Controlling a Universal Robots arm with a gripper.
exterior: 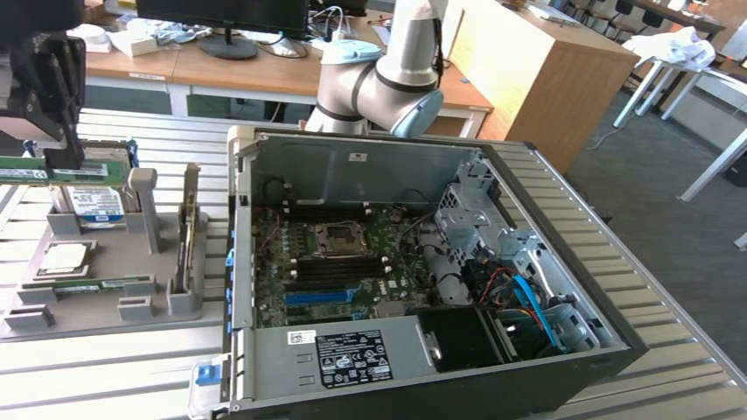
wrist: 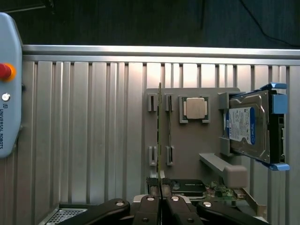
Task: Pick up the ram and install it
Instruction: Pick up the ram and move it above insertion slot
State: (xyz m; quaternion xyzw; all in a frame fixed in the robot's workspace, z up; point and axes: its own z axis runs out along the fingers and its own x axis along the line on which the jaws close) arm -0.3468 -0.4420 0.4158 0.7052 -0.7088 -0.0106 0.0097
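The ram (exterior: 100, 170) is a long green stick held level in the air above the grey parts tray (exterior: 111, 308), at the exterior view's left. My dark gripper (exterior: 59, 162) is shut on it near its middle. In the wrist view the ram (wrist: 160, 131) appears edge-on, running away from the gripper (wrist: 160, 202), whose fingers pinch it from both sides. A second stick (exterior: 105, 283) like it stands on edge in its tray holders (wrist: 169, 133). The open computer case (exterior: 350, 157) lies to the exterior view's right, with black memory slots (exterior: 338, 267) on its motherboard.
On the tray also sit a silver CPU chip (exterior: 65, 256) (wrist: 195, 108) and a hard drive with a blue-white label (exterior: 94, 206) (wrist: 248, 126). A teach pendant with a red button (wrist: 7, 93) lies on the ribbed metal table (wrist: 84, 140). The arm's base (exterior: 380, 83) stands behind the case.
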